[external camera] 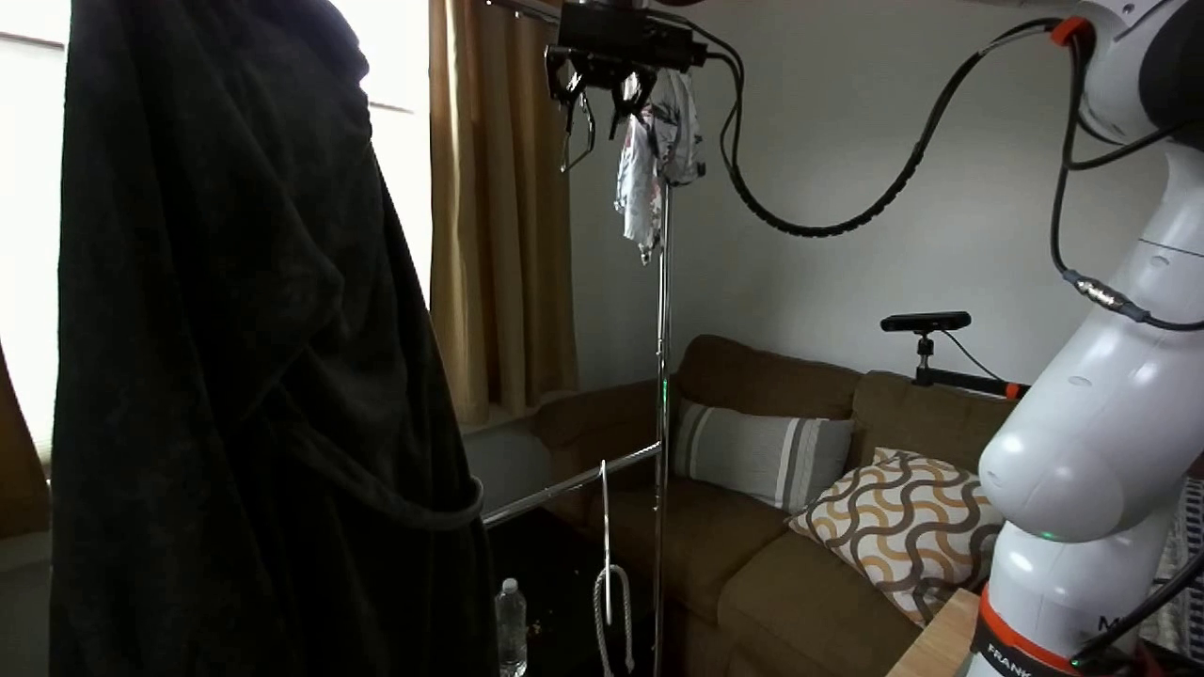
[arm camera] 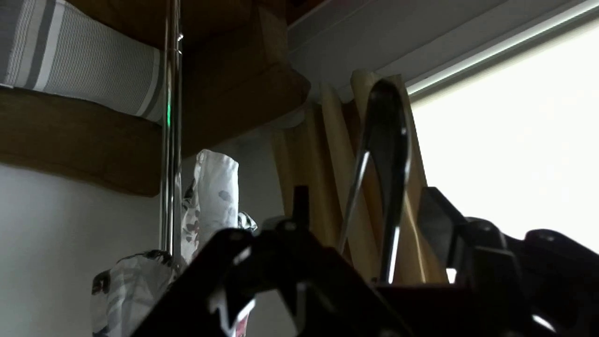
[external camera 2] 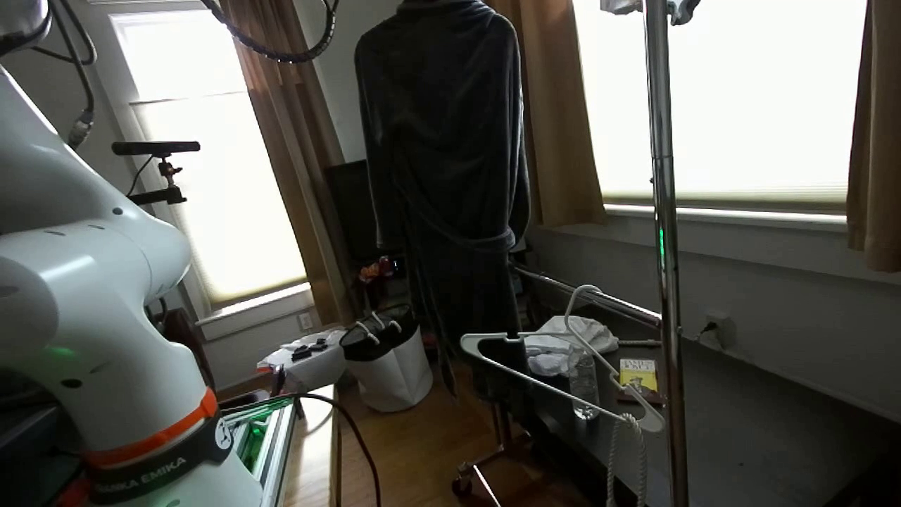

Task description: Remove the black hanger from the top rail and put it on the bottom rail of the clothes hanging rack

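Observation:
The black hanger (arm camera: 395,201) shows in the wrist view as a dark, glossy narrow loop between the two fingers of my gripper (arm camera: 367,199). The fingers are apart, with visible gaps to the hanger on both sides. In an exterior view my gripper (external camera: 594,118) points down high up by the rack, and part of the hanger (external camera: 578,162) hangs by its left finger. The hanger's hook and the top rail are hidden or out of view. The bottom rail (external camera: 564,488) also shows in an exterior view (external camera 2: 598,294).
A white hanger (external camera 2: 535,382) with a rope hangs on the bottom rail. A dark robe (external camera: 254,357) hangs on the rack. A patterned cloth (external camera: 658,141) is beside the gripper, by the rack's chrome post (external camera: 664,376). A sofa (external camera: 752,376) and curtains (external camera: 503,216) are behind.

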